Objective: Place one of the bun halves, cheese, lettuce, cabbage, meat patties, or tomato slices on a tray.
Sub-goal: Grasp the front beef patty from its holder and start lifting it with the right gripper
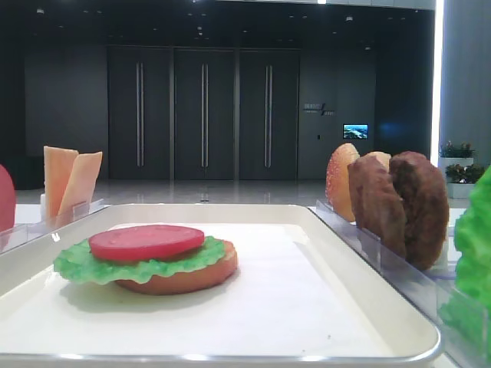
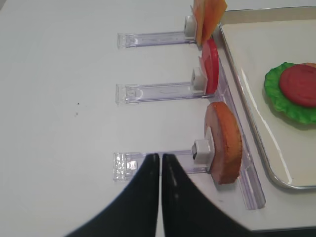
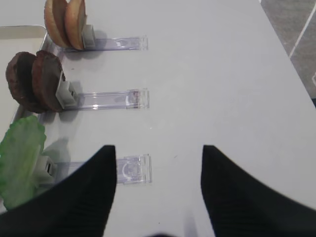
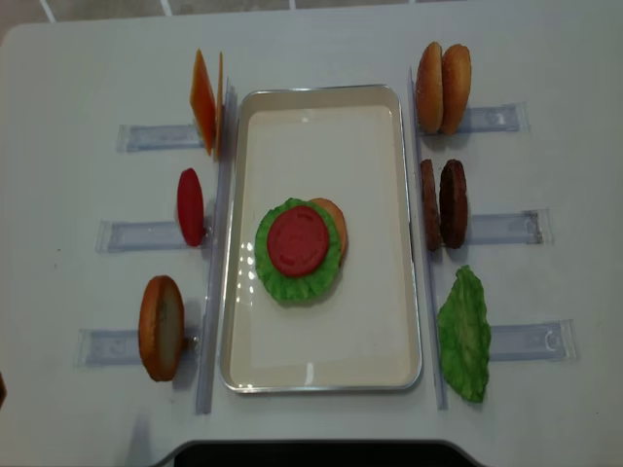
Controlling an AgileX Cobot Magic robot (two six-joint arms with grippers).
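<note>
While the right gripper [image 3: 155,197] hangs open and the left gripper [image 2: 161,197] is pinched shut on nothing, the patties [image 4: 443,203] stand on edge right of the tray [image 4: 321,384]; probably stiff, light, rough: pinch across the faces.

No legible text, seemingly.
</note>
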